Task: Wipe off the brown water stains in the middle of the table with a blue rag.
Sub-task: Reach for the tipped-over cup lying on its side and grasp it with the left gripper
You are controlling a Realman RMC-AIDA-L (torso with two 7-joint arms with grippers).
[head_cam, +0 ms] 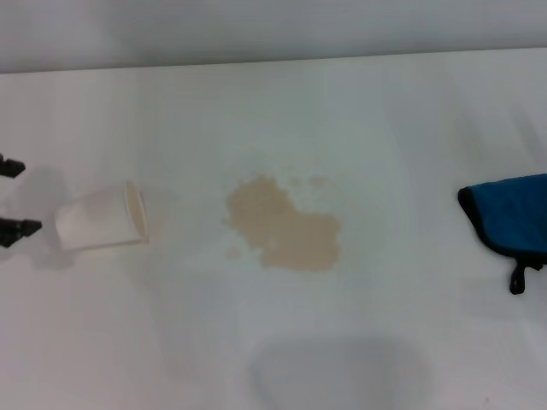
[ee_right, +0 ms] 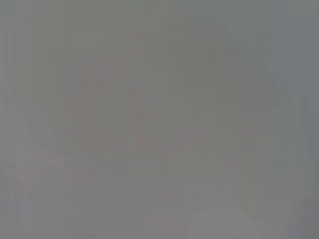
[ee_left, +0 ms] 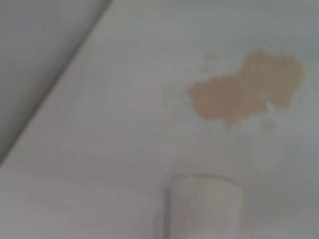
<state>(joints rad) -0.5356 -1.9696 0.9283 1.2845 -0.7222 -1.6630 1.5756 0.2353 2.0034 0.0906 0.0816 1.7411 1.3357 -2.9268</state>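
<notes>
The brown water stains form a tan blotch in the middle of the white table, with small droplets around it. They also show in the left wrist view. The blue rag, with black edging and a loop, lies flat at the table's right edge, partly cut off. My left gripper is at the far left edge, open and empty, its two black fingertips spread just left of a fallen cup. My right gripper is out of view, and the right wrist view shows only plain grey.
A white paper cup lies on its side left of the stain, its mouth toward the stain. It also shows in the left wrist view. The table's far edge meets a grey wall.
</notes>
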